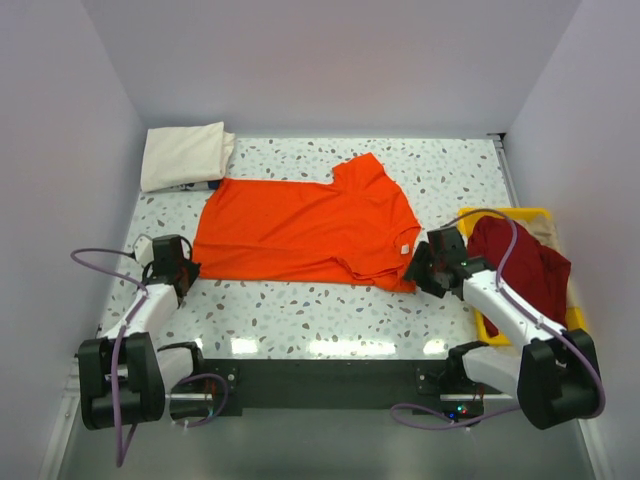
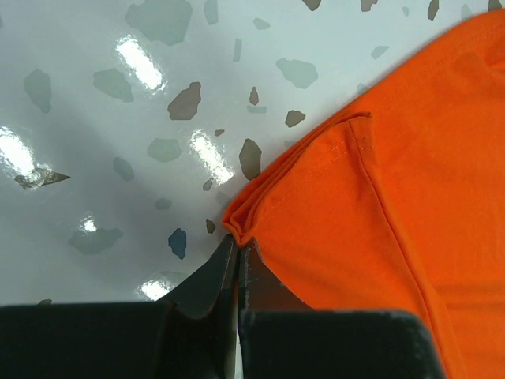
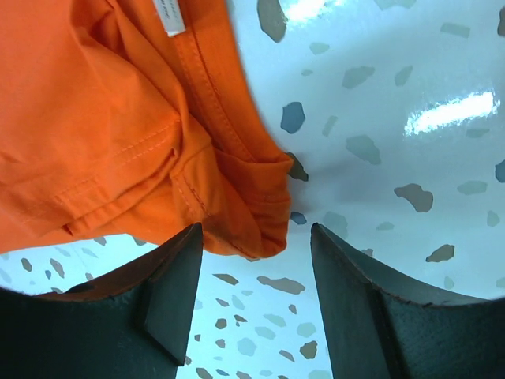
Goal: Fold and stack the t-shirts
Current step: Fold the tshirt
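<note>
Speckled table (image 1: 300,320), top view: orange t-shirt (image 1: 300,225) lay spread mid-frame, cream t-shirt (image 1: 183,155) folded upper left, dark red t-shirt (image 1: 530,265) heaped in yellow tray (image 1: 530,213) at right. Left wrist view: left gripper (image 2: 237,257) pinched the orange hem corner. Right wrist view: right gripper (image 3: 256,233) stood spread, bunched orange cloth with white label (image 3: 166,16) just above, ungripped.

Bright, even overhead light; sharp pictures, with glare on the glossy worktop (image 1: 300,310).

White glare patches line the worktop's near edge in the top view and recur as bright blobs on the speckled surface in both wrist views. Shadows are soft and short, hugging the near hem of the orange t-shirt (image 1: 300,225). In the wrist views the dark fingers (image 3: 170,292) at the bottom edge look underexposed, nearly featureless and slightly soft, while the cloth's stitching is crisp.
</note>
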`<action>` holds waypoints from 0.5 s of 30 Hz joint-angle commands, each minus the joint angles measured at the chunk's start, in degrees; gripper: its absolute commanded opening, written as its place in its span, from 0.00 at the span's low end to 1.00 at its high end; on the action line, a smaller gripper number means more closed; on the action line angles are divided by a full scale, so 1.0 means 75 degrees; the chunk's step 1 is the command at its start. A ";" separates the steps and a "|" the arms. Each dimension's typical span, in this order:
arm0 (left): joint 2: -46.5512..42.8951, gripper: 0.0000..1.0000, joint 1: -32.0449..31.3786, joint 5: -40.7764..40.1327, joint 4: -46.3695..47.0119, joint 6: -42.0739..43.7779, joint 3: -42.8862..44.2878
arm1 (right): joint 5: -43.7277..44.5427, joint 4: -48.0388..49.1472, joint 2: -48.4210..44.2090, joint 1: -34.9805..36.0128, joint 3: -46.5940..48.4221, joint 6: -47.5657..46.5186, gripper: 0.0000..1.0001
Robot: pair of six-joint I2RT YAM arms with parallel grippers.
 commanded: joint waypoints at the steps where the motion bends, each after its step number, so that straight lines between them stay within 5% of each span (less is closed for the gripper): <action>1: 0.0011 0.00 0.0046 0.0132 0.0270 0.0234 -0.0009 | 0.0116 -0.0012 -0.0412 0.0012 -0.0273 0.0306 0.60; 5: 0.0000 0.00 0.0046 0.0191 0.0283 0.0269 0.0003 | -0.0025 0.0081 -0.0694 0.0024 -0.0519 0.0458 0.57; 8: -0.0024 0.00 0.0046 0.0214 0.0318 0.0281 -0.0009 | -0.0201 0.0338 -0.0730 0.0071 -0.0706 0.0564 0.44; 15: -0.0012 0.00 0.0046 0.0250 0.0318 0.0292 0.0014 | -0.0119 0.0972 -0.0239 0.0305 -0.0789 0.0775 0.44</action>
